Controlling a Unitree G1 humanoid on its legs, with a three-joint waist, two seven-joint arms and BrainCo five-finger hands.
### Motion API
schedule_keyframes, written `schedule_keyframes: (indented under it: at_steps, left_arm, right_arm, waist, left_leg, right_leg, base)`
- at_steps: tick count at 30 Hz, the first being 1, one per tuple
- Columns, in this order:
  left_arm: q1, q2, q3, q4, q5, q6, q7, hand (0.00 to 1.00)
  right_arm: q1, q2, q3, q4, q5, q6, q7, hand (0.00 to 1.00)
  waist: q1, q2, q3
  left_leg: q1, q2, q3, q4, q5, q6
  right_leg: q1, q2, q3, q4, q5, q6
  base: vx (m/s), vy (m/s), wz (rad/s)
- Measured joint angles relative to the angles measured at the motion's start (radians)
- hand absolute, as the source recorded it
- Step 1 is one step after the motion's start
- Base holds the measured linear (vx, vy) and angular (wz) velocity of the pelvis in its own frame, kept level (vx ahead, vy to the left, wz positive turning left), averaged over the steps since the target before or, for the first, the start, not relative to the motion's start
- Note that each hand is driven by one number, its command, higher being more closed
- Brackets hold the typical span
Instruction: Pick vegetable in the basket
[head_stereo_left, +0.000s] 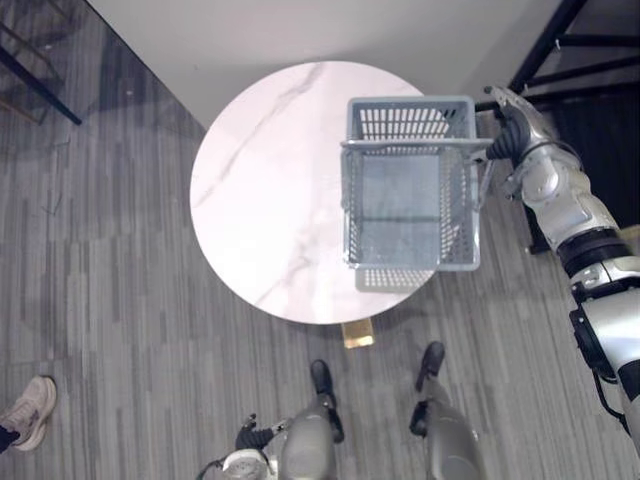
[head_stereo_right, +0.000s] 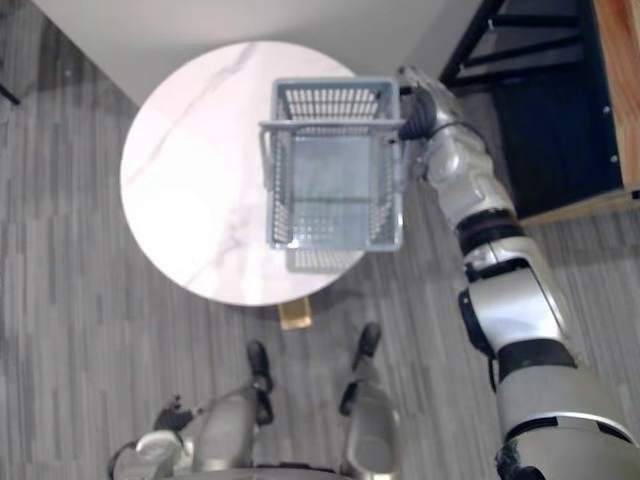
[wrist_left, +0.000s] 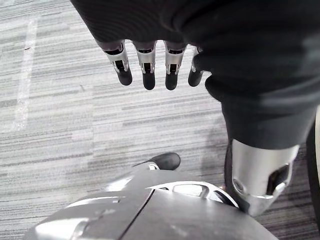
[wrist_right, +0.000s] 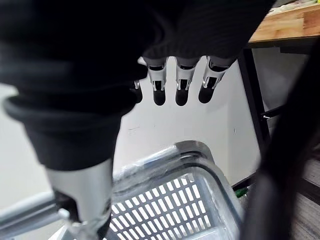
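Note:
A grey plastic basket (head_stereo_left: 410, 185) with slotted walls stands on the right part of the round white marble table (head_stereo_left: 265, 190). Its handle (head_stereo_left: 400, 146) is raised across the top, and inside I see only the grey bottom, no vegetable. My right hand (head_stereo_left: 508, 135) is at the basket's far right corner, close to the handle's end. In the right wrist view its fingers (wrist_right: 180, 87) hang straight above the basket's rim (wrist_right: 200, 152) and hold nothing. Low at my side over the floor, my left hand (head_stereo_left: 250, 437) hangs with relaxed fingers (wrist_left: 147, 70).
A black metal rack (head_stereo_left: 560, 50) with a wooden shelf (head_stereo_right: 615, 100) stands right of the table, close behind my right arm. A person's shoe (head_stereo_left: 30, 410) is on the floor at the lower left. Dark furniture legs (head_stereo_left: 30, 75) show at the far left.

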Motion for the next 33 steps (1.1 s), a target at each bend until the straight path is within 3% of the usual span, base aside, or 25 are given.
schedule_keyframes:
  at_steps: [10,21,33]
  left_arm:
    - [-0.007,0.002,-0.015,0.000,0.000,-0.005,0.008,0.00]
    - [-0.016,0.003,-0.041,-0.003,0.000,-0.012,0.029,0.00]
    - [-0.018,0.014,-0.072,-0.028,-0.001,-0.015,0.040,0.00]
  right_arm:
    - [0.000,0.037,0.002,0.001,0.000,0.007,0.000,0.00]
    - [-0.007,0.064,0.010,0.003,-0.004,0.021,-0.005,0.00]
    - [-0.083,0.067,0.012,0.121,-0.119,0.016,-0.007,0.00]
  waist:
    - [0.002,0.005,0.004]
    - [0.023,0.005,0.005]
    - [0.027,0.005,0.025]
  left_leg:
    - [-0.022,0.000,-0.019,0.001,0.001,0.000]
    - [-0.041,0.001,-0.051,0.002,0.008,0.003]
    - [-0.064,-0.005,-0.085,0.002,0.025,0.007]
  right_leg:
    - [-0.009,0.000,-0.012,-0.002,0.000,0.000]
    - [-0.005,-0.003,-0.037,-0.002,0.000,0.000]
    - [-0.005,-0.011,-0.065,-0.002,0.000,0.000]
  base:
    - [0.01,-0.002,0.04]
    - [0.00,-0.003,0.07]
    - [0.00,0.000,0.08]
